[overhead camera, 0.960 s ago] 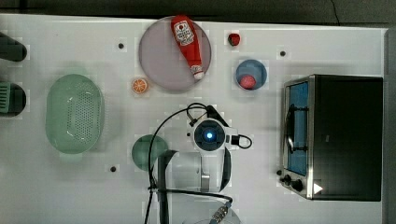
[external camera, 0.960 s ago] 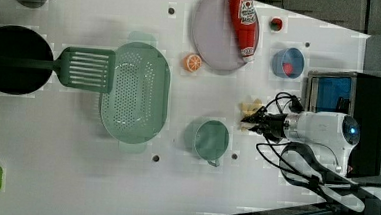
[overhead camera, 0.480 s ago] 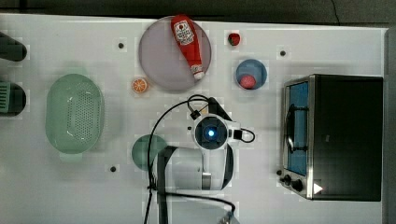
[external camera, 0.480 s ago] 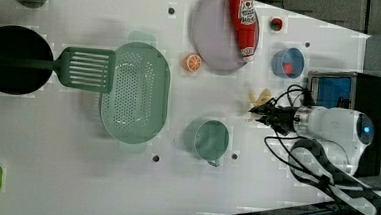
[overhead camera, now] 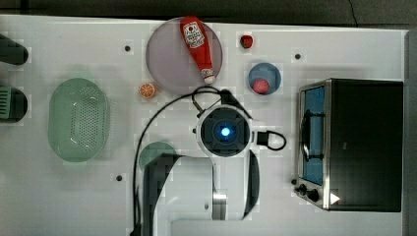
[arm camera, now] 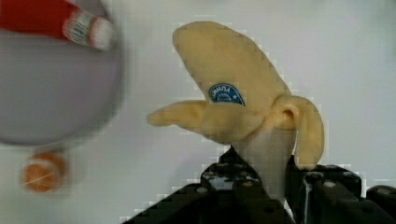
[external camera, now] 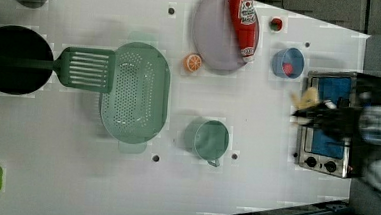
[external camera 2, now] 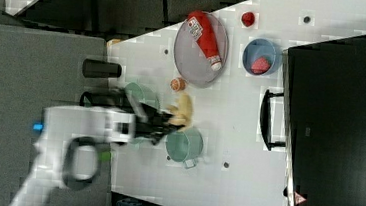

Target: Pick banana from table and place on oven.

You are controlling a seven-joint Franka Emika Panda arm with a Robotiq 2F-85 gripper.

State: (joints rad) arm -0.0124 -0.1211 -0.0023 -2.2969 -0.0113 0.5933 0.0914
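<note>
Wrist view: end effector (arm camera: 266, 186) clamped on banana (arm camera: 238, 102), lifted off counter (arm camera: 355, 56). Top view: arm covers banana. Left view: banana (external camera: 306, 98) w/ oven (external camera: 337, 86) behind it.

In the top view, the oven (overhead camera: 364, 142) sits at the tabletop's (overhead camera: 74, 196) right end and the colander (overhead camera: 78, 119) toward its left. A bottle (overhead camera: 198, 46) lies on the plate (overhead camera: 169, 69), with the bowl (overhead camera: 264, 78) between plate and oven.

Tool (arm camera: 266, 186) clamped, arm raised.
</note>
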